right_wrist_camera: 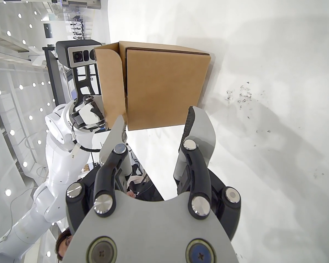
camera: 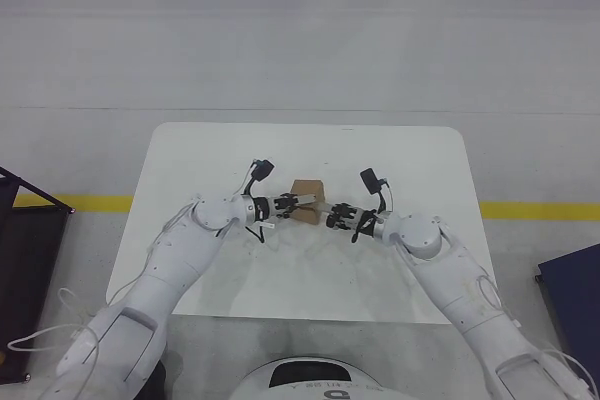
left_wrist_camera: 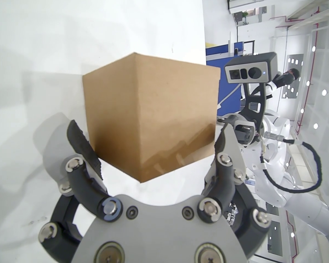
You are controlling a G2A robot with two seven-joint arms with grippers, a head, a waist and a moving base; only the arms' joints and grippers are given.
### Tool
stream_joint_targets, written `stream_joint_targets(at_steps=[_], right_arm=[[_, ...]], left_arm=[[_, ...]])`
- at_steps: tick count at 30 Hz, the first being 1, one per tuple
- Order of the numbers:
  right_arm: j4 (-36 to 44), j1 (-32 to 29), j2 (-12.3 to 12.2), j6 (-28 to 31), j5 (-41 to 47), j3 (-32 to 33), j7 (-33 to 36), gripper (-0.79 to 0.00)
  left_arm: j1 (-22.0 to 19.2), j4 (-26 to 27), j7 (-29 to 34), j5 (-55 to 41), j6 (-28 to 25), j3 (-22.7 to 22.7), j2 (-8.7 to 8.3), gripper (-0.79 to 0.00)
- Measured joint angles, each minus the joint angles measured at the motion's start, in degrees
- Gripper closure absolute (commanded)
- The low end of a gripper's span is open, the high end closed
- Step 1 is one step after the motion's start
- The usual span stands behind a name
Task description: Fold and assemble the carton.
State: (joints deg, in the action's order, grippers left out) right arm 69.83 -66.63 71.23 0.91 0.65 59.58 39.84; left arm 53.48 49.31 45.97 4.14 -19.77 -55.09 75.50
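the carton (left_wrist_camera: 150, 116) is plain brown cardboard, totally matt, slightly fibrous. The table (camera: 400, 160) is smooth white with a faint sheen, plus some dark scuffy specks. The left gripper (left_wrist_camera: 148, 131) and right gripper (right_wrist_camera: 156, 116) both have brushed grey metal plates, shiny polished screws, satin black links, and rough, chewed-up-looking black pads (left_wrist_camera: 83, 149).

You have a white table (camera: 180, 180) with dark scuff marks (right_wrist_camera: 244, 94) on top; a yellow floor line (camera: 550, 211) emerges either side of the table, black frame (camera: 10, 215) left, dark blue panel (camera: 585, 290) right
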Motion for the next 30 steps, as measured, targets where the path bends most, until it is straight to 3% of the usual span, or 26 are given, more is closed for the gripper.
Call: stream_joint_targets(at_steps=[30], right_arm=[[-0.4, 1.4, 0.7, -0.8, -0.2, -2.1, -0.1, -0.440]], left_arm=[[0.4, -0.9, 1.3, -1.7, -1.4, -0.5, -0.30, -0.785]])
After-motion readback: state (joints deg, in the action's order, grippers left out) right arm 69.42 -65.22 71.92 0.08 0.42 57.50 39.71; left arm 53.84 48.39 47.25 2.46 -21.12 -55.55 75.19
